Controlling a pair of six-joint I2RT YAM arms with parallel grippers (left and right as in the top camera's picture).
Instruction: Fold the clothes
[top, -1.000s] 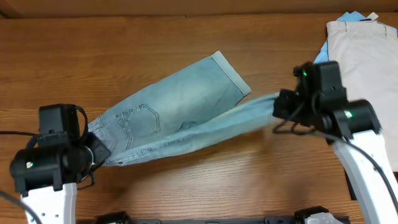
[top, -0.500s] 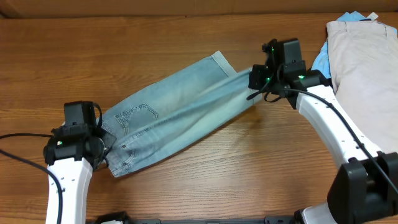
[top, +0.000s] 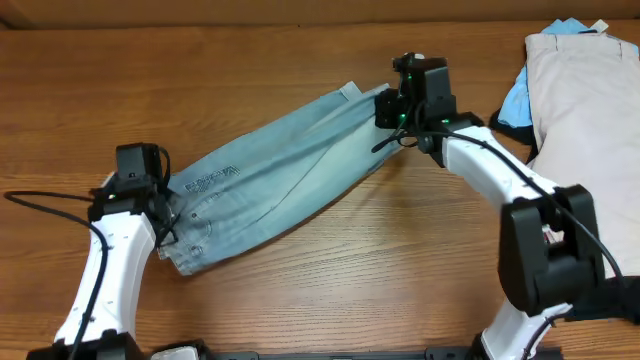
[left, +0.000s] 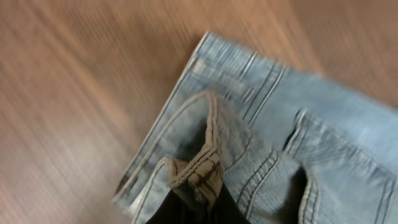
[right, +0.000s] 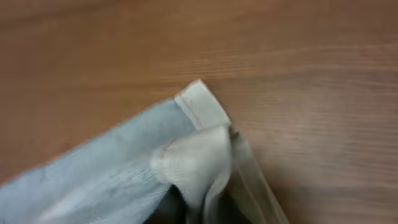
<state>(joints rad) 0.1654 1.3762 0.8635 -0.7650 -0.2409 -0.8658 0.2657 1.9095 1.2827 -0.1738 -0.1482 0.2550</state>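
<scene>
The light-blue denim shorts (top: 270, 175) lie folded lengthwise across the table, waistband at the left, cuffed hems at the right. My left gripper (top: 160, 205) is shut on the waistband; in the left wrist view the waistband edge (left: 199, 177) is pinched between the fingers, over the layer below. My right gripper (top: 385, 105) is shut on the upper leg's cuffed hem; in the right wrist view the bunched pale hem (right: 196, 165) sits in the jaws above the lower hem (right: 199, 102).
A beige garment (top: 590, 110) lies at the far right with bright blue cloth (top: 515, 100) and a bit of black under its left edge. Bare wooden table (top: 400, 270) is in front.
Both grippers carried the lifted leg back and to the left, laying it over the other leg. The shorts now lie flatter and folded in half lengthwise.
</scene>
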